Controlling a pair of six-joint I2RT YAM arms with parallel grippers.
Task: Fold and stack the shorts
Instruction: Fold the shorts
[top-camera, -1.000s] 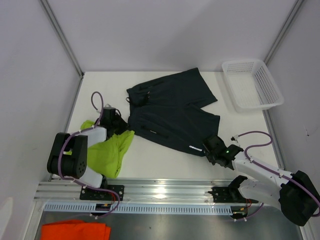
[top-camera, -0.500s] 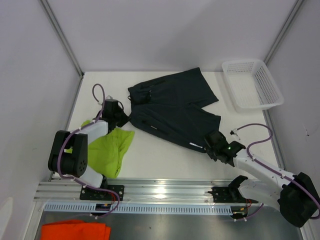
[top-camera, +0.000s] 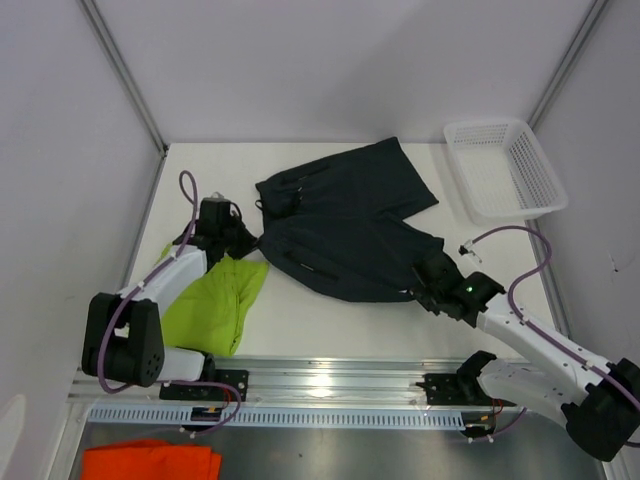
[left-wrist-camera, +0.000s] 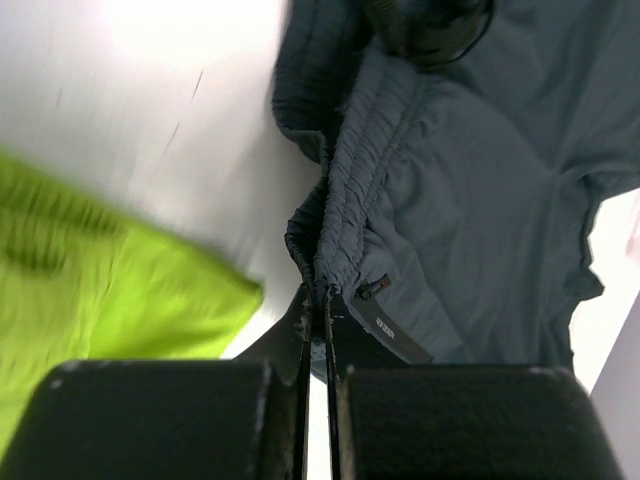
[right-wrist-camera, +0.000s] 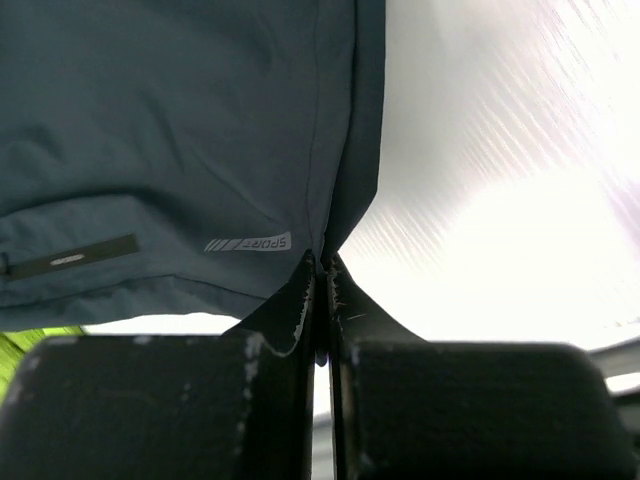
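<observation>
The left gripper (left-wrist-camera: 318, 300) is clamped on the gathered waistband of the dark shorts (top-camera: 350, 225), with the lime shorts (top-camera: 210, 300) crumpled just on the near side of it (not held). The right gripper (right-wrist-camera: 322, 268) pinches a leg hem. Lifting both corners evenly should give a flat fold. The dark cloth sags rumpled between the grippers.

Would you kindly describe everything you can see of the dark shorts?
The dark shorts are navy-charcoal, soft thin fabric, with a gathered elastic waistband and a small white SPORT print near one leg hem. They lie spread and rumpled, unfolded, on the table. The left tool is shut on the waistband edge, the right tool on a leg hem.
</observation>
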